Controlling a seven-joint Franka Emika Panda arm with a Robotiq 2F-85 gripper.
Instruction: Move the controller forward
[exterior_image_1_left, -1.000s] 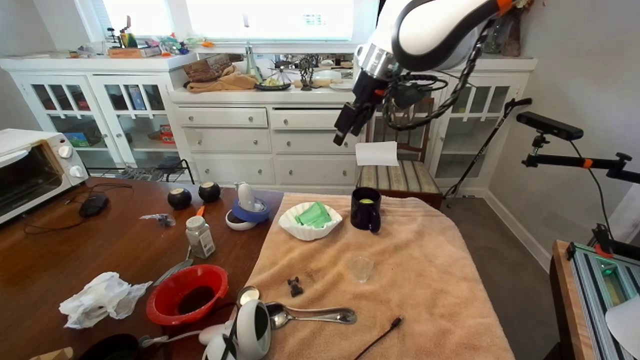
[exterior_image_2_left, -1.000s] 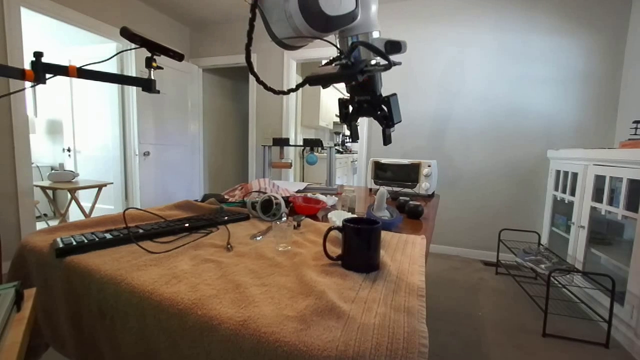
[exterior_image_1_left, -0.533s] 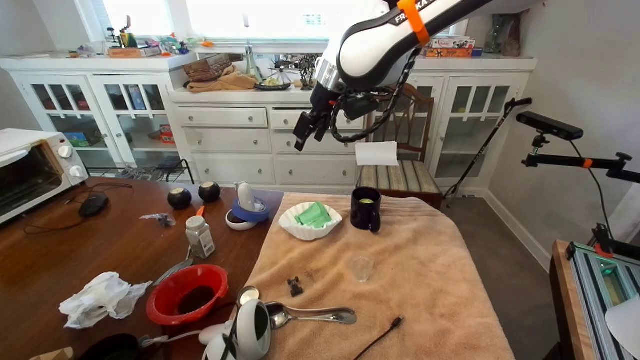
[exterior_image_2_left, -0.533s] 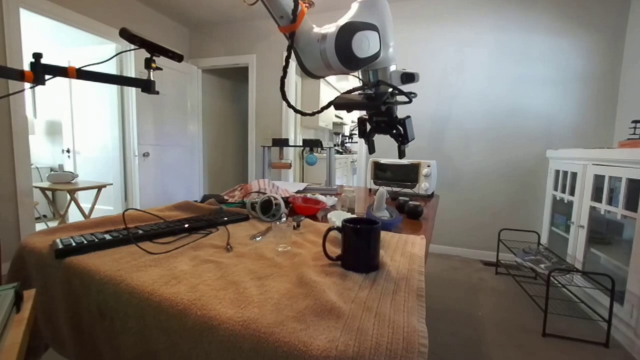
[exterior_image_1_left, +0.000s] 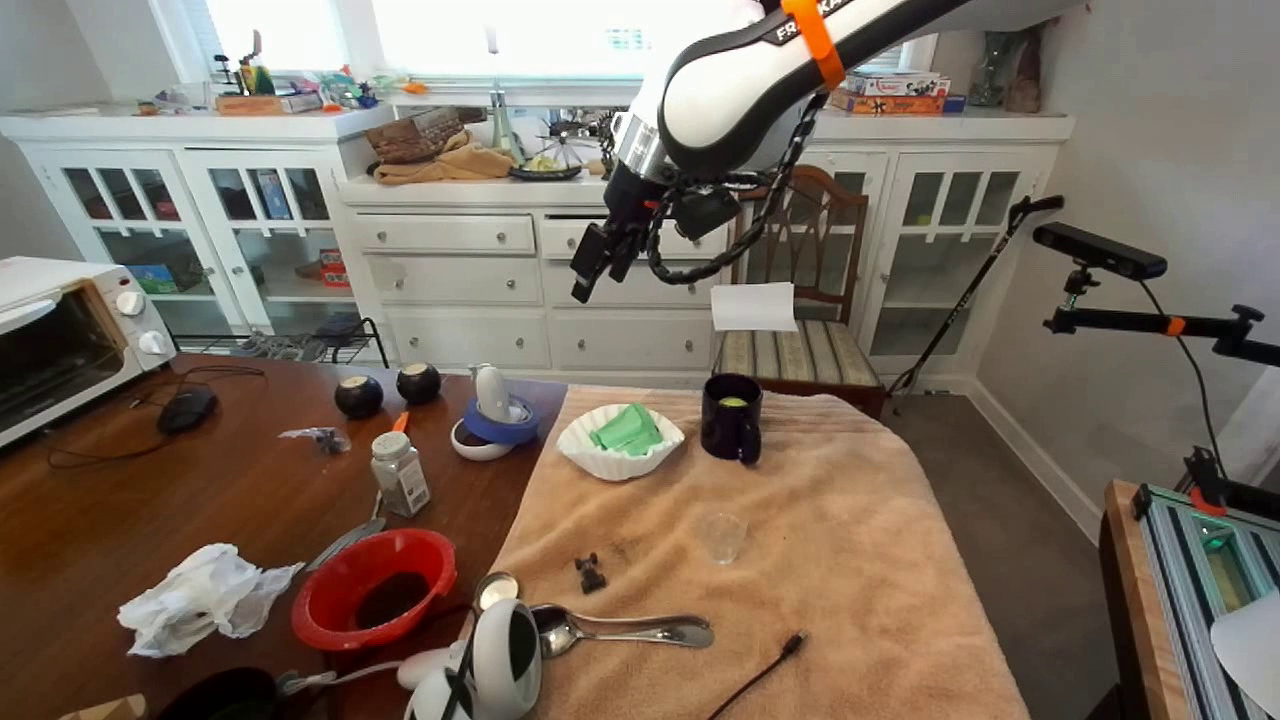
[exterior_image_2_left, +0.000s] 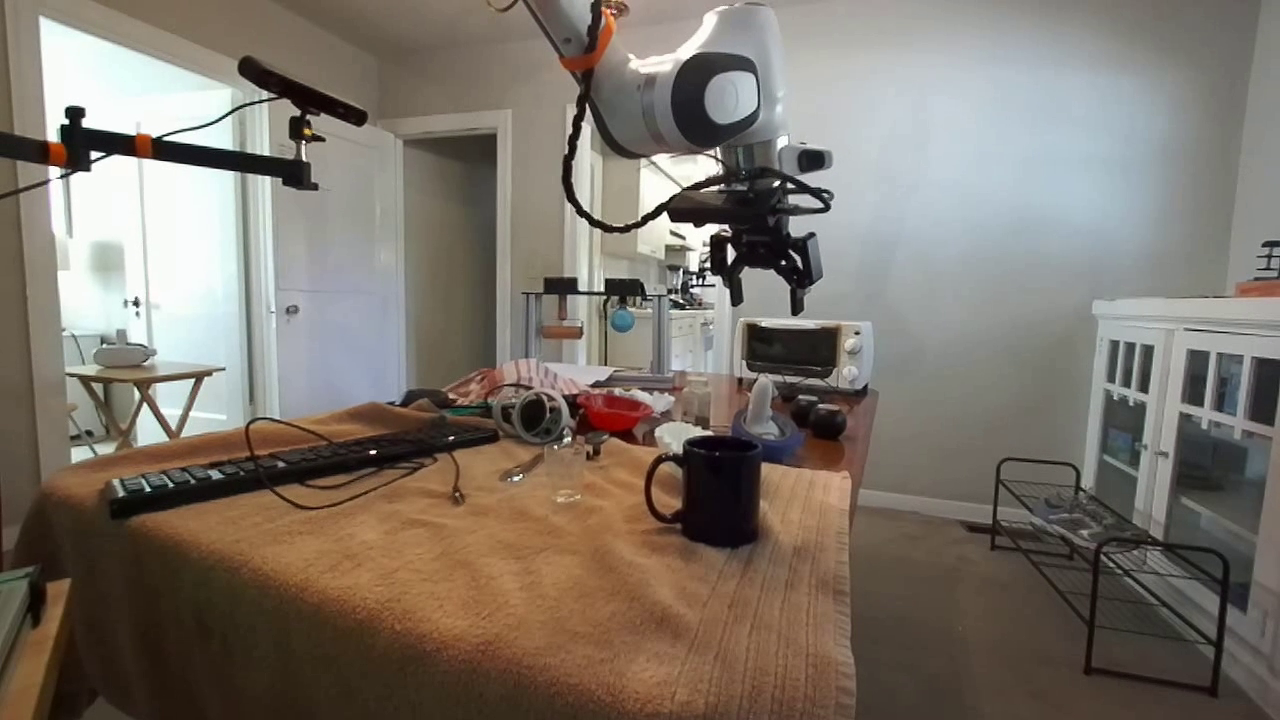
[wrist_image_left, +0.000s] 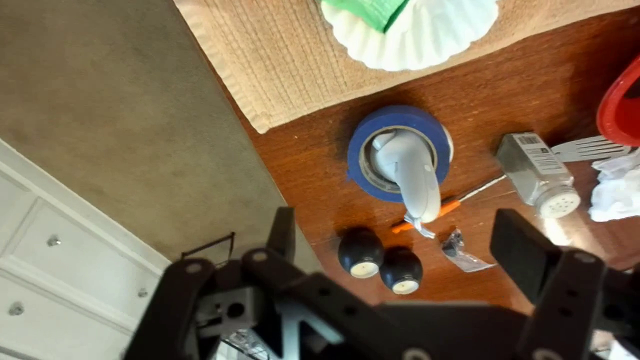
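White controller (wrist_image_left: 412, 174) pokes up through blue tape (wrist_image_left: 400, 115) on the table (wrist_image_left: 500, 90); my pincer (exterior_image_2_left: 767, 306), wide and empty, just swung nearer; likely the reach, forward move not yet begun.

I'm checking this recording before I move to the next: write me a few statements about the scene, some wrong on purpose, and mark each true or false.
1. The controller pokes up through the roll of blue tape. True.
2. The hand hangs in the air, jaws apart. True.
3. The hand is touching the controller. False: both exterior views show a gap between them.
4. The dark mug stands upright on the towel. True.
5. The controller sits on the towel. False: it is on the bare wood beside the towel.
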